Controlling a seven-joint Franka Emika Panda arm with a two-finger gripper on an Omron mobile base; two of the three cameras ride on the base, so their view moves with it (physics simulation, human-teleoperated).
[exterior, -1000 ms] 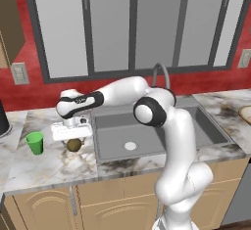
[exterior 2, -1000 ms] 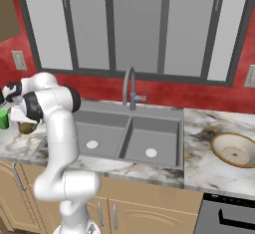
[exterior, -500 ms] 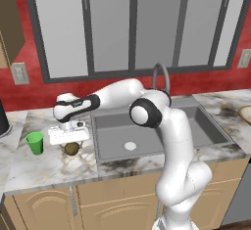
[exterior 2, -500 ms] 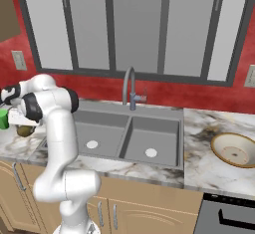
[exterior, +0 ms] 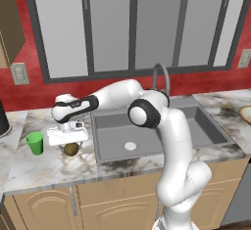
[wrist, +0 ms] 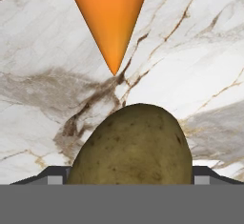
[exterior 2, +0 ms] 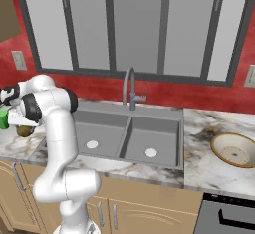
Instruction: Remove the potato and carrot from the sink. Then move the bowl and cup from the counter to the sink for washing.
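Marble table [exterior: 44, 168] left of the sink [exterior: 152, 136] now carries the potato [exterior: 71, 149], seemingly just set down beneath the spread-open end effector [exterior: 68, 137], carrot [wrist: 110, 20] lying beside it.

— What is seen on the counter [exterior: 44, 168] left of the sink [exterior: 162, 136]?
— A green cup [exterior: 35, 143] is set upright near the edge, and the potato [exterior: 71, 149] is found just beside it, directly under the gripper [exterior: 68, 140], whose jaws are spread wide.
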